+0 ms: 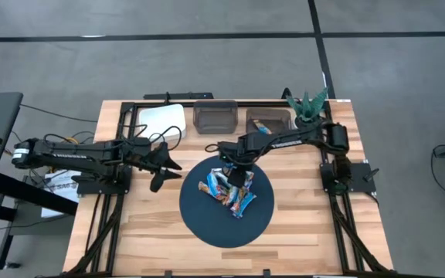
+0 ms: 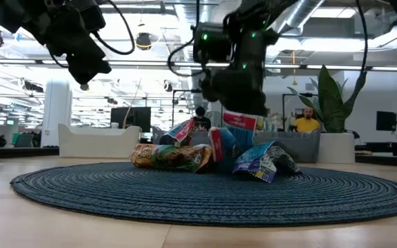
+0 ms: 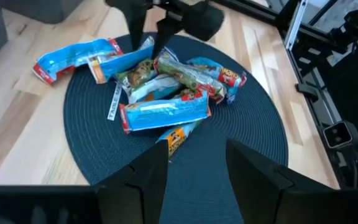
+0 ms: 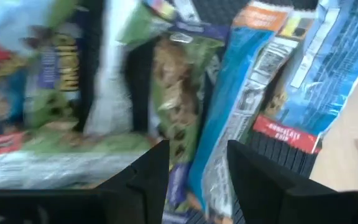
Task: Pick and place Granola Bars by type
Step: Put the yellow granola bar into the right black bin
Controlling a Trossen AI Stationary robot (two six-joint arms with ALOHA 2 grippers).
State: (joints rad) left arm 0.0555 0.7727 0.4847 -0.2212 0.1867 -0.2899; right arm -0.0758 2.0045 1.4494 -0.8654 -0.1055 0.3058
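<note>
Several granola bars (image 1: 230,191) in blue, blue-with-red, green and orange-brown wrappers lie heaped on a round dark blue woven mat (image 1: 207,224). My right gripper (image 1: 236,174) points down over the far side of the heap, open. In the left wrist view its fingers (image 3: 135,34) come down beside a blue bar (image 3: 114,62). The right wrist view shows green and blue bars (image 4: 185,93) close ahead of the open right gripper (image 4: 197,168). My left gripper (image 1: 161,168) hovers open above the mat's left edge, clear of the bars (image 3: 166,93). My right gripper comes from above with its open fingers at the top of the heap by the blue bar (image 3: 142,59). I cannot tell whether the fingertips touch any wrapper.
Along the far edge stand a white bin (image 1: 164,120) and two dark see-through bins (image 1: 215,116), the right one (image 1: 269,120) holding a bar. A green plant-like object (image 1: 307,104) sits at the far right corner. Bare wood lies near the mat. People show in the room behind (image 2: 307,122).
</note>
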